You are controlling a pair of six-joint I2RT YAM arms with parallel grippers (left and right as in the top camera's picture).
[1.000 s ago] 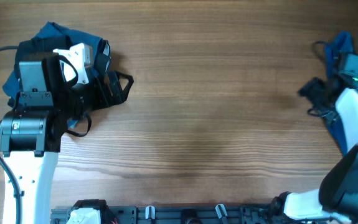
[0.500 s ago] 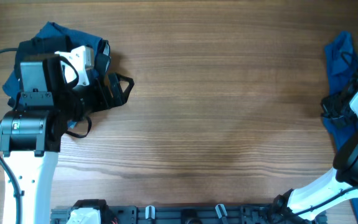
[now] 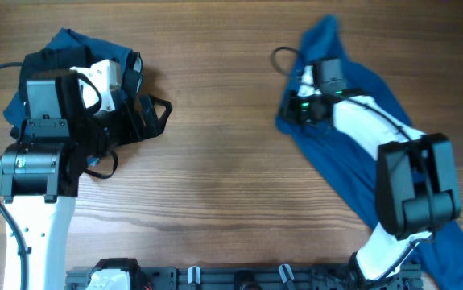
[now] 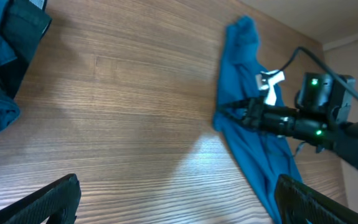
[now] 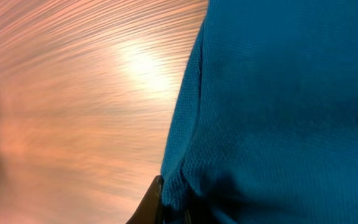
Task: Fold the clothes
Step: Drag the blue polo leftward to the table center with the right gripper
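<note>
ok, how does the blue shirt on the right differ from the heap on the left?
The blue shirt lies stretched in a long diagonal strip; the heap is folded and stacked. The shirt is one mid-blue piece; the heap mixes blue and black fabric. The right gripper pinches the shirt's edge; the heap lies ungripped under the left arm. Both rest on the wooden table.

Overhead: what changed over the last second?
The right pincer swung from the table's right edge in toward the middle, shut on the blue shirt and dragging it along. The shirt now trails in a long strip across the right half of the table. The left pincer, open beside the dark pile of clothes, stayed put, and so did the pile.
</note>
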